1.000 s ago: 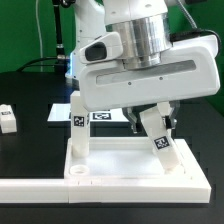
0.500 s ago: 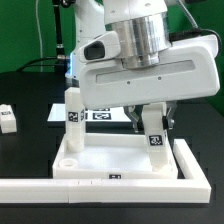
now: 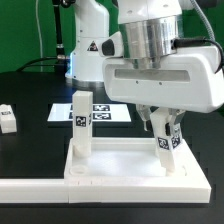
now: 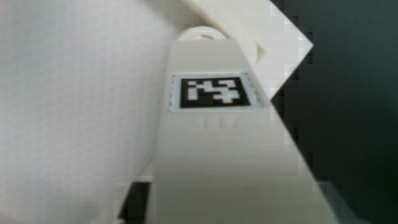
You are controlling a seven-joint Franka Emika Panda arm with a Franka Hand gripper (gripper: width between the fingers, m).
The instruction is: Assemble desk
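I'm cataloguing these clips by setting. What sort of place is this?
Probably a robotics lab bench: a plain green backdrop, a black tabletop, and black-and-white square tags on the flat white marker board and on the white plastic desk leg in the robot's gripper.

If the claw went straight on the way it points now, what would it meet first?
The claw points straight down, its fingers on either side of a leg. Directly beneath lies the desk top, near its corner on the exterior view's right. Probably that first, though depth is unclear.
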